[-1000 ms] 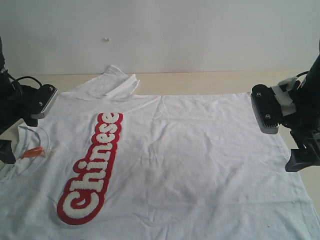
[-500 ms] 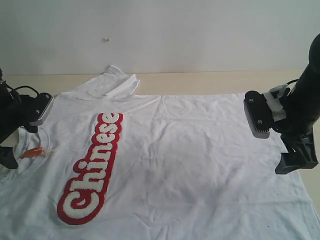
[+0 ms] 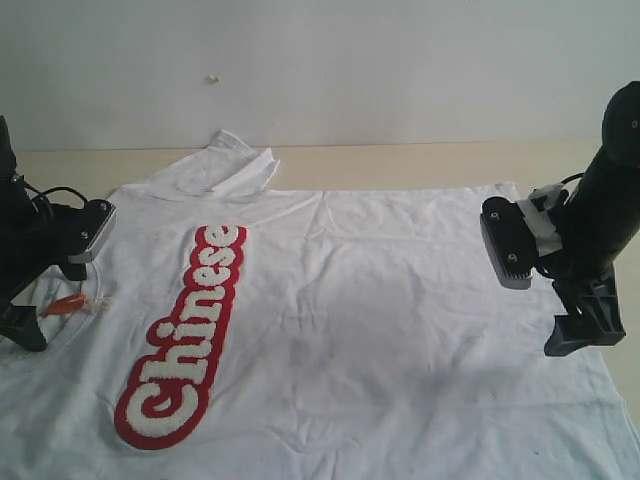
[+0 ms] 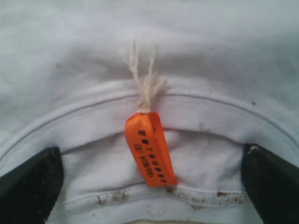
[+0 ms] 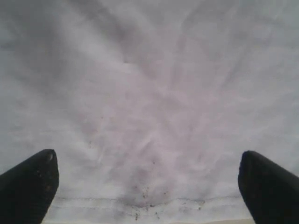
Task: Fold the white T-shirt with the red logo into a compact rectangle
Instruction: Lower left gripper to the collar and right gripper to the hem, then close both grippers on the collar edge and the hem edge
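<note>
The white T-shirt [image 3: 360, 300] lies spread front-up across the table [image 3: 400, 165], wrinkled. In the exterior view its neck points left and its bottom edge points right. The red logo [image 3: 185, 340] runs as a long strip down the chest, in the left half of that view, well clear of both my claws. One sleeve [image 3: 225, 165] is crumpled at the far edge, near the wall [image 3: 350, 70].

My left claw [image 4: 149, 184] hangs over the neck opening with its jaws spread wide and nothing gripped. Between its two dark fingertips [image 4: 28, 184] I see the ribbed collar [image 4: 93, 112] curving across. The orange tag [image 4: 150, 149] sits in the middle on a frayed bit of pale string [image 4: 145, 81].

My right claw [image 5: 148, 184] is just as wide and also empty. It is over plain white cloth at the shirt's other end, with the stitched hem [image 5: 140, 203] running between its fingertips. I cannot tell whether my left claw touches the fabric.
</note>
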Controlling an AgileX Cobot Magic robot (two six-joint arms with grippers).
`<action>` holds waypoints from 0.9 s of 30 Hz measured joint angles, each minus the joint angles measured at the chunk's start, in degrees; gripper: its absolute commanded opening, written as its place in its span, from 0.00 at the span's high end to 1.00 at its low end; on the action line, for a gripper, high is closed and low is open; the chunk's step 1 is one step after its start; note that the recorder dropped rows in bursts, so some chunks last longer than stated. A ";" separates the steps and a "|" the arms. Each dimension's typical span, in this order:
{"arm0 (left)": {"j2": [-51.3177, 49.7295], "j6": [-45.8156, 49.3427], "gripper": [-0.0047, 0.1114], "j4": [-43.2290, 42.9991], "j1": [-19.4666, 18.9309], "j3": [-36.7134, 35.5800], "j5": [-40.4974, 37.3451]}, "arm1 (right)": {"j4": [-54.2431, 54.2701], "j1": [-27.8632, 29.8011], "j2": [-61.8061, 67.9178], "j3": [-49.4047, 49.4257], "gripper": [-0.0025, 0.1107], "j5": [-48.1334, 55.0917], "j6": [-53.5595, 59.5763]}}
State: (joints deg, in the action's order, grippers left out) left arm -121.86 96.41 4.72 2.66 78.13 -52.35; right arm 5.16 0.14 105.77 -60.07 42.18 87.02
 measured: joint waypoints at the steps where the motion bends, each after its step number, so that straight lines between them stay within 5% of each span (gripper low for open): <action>1: -0.04 0.00 0.07 0.00 0.00 0.00 0.00 | 0.00 0.00 0.70 0.00 0.05 0.00 0.16; 27: -0.27 -0.20 0.07 0.10 0.00 0.21 -0.29 | 0.64 3.30 12.03 -8.96 0.06 7.28 -1.77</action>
State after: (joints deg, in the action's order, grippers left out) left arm -122.13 96.21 4.82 2.66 78.34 -52.64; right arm 5.80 3.44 117.80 -69.03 49.46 85.25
